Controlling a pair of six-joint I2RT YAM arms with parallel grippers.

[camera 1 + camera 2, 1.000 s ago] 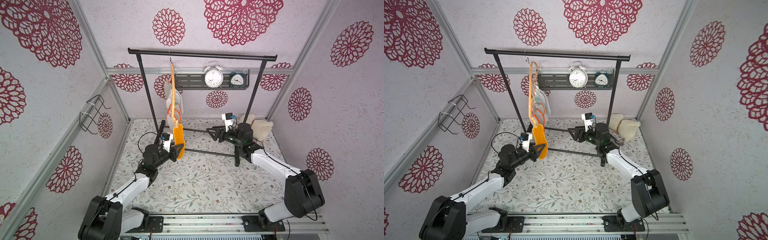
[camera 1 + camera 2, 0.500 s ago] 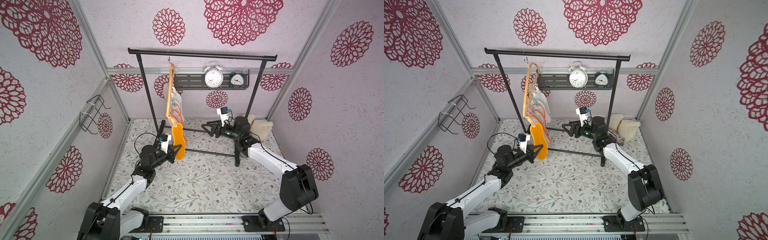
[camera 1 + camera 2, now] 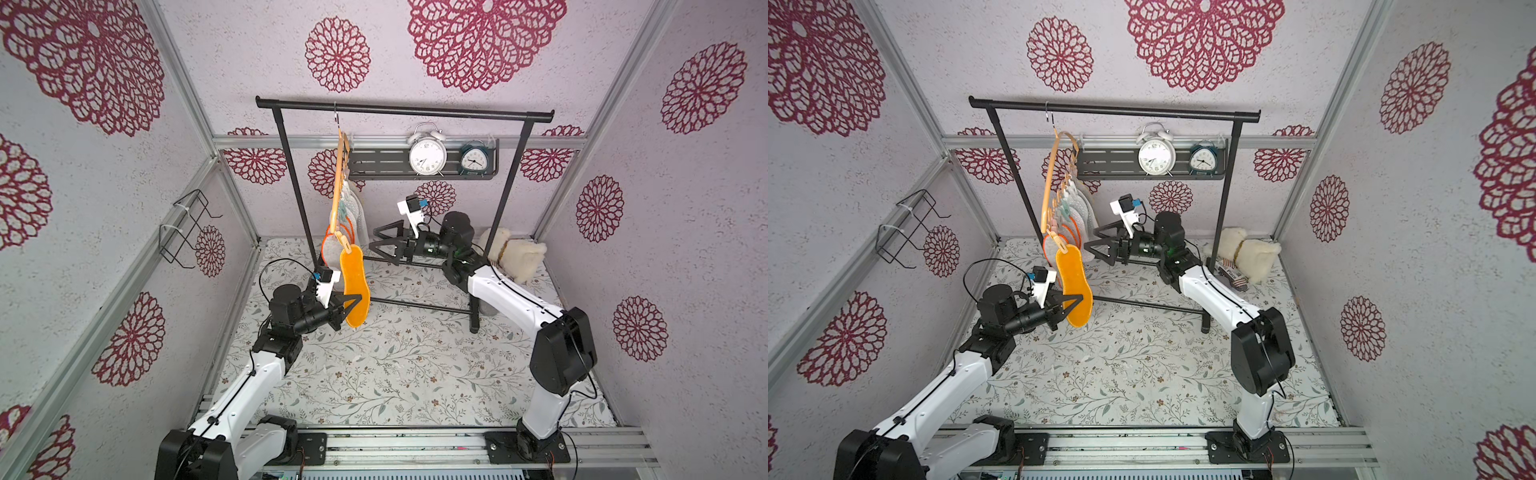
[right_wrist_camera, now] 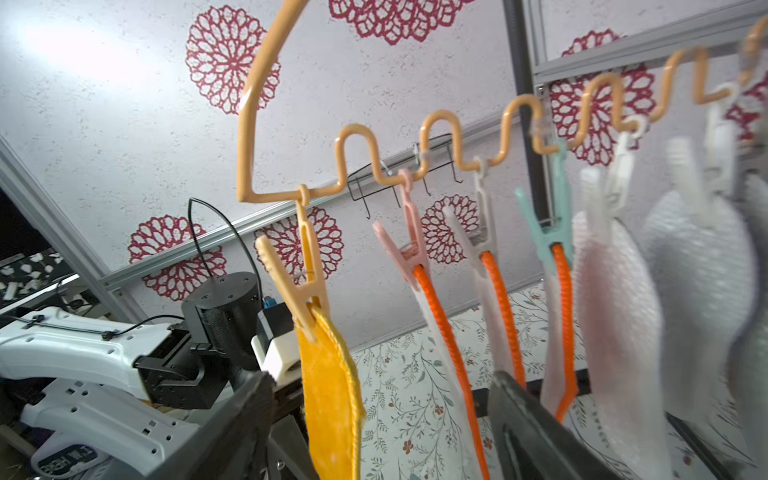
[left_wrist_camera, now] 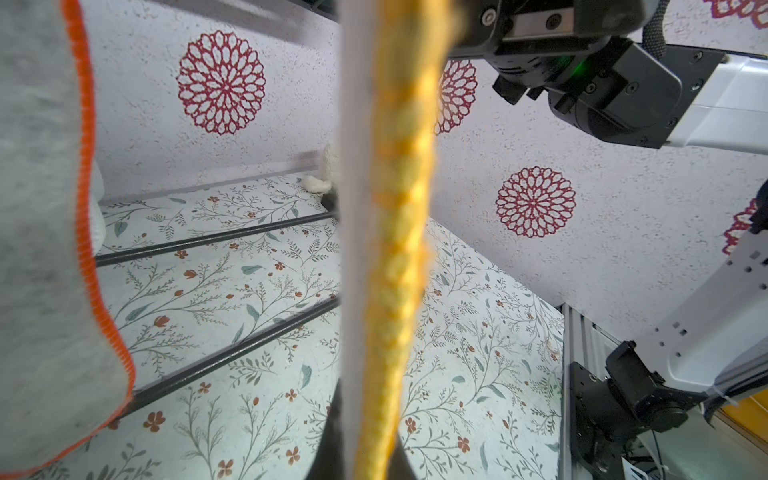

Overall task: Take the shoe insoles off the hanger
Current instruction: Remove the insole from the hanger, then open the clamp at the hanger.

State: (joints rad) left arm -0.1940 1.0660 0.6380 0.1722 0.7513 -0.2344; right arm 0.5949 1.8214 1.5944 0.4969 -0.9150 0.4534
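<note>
Insole [image 3: 355,286]: yellow, hung from near-end peg [image 4: 309,286] of hanger [image 4: 244,141].
Left jaws: clenched on insole's lower half.
Right jaws: spread, empty, near peg.
Judged best: pinch peg tails, pull straight down.

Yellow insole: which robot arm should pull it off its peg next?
Left, most likely. The left gripper is shut on the yellow insole below its peg; the right gripper is open beside the hanger, holding nothing.
</note>
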